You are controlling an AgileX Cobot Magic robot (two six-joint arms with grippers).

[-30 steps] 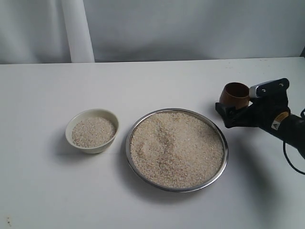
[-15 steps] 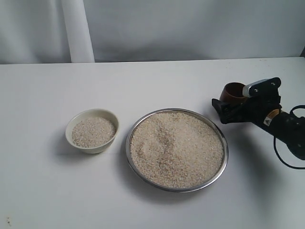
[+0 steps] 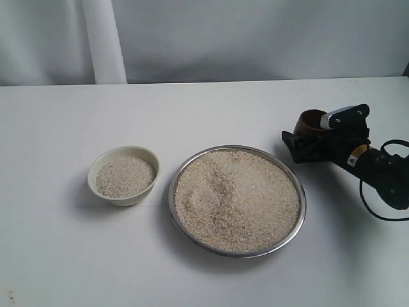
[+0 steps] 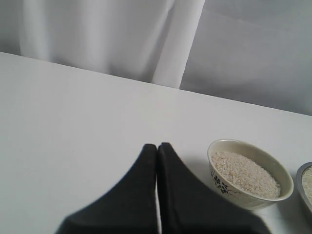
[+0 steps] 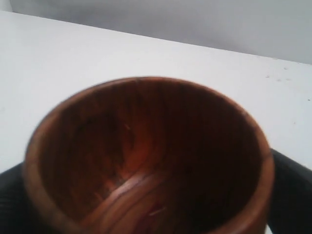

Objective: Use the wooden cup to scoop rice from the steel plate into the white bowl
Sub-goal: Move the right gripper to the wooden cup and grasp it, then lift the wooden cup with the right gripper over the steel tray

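1. 1 steel plate [image 3: 171,198], the only metal dish on show.
2. 1 white bowl [image 3: 128,199], at the plate's 9 o'clock.
3. 1 wooden cup [image 3: 311,123], at the plate's 2 o'clock.
4. 2 heaps of rice [image 3: 236,199]: 1 in the plate, 1 in the bowl.
5. 2 grippers: 1 right gripper [image 3: 295,146] at the cup, and 1 left gripper [image 4: 157,151], seen only by its own wrist camera.
6. 1 table [image 3: 204,109] under it all.

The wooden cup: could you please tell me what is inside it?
The wooden cup shows bare reddish-brown wood inside, empty but for perhaps a stray speck. Its near inner wall is cut off by the frame.
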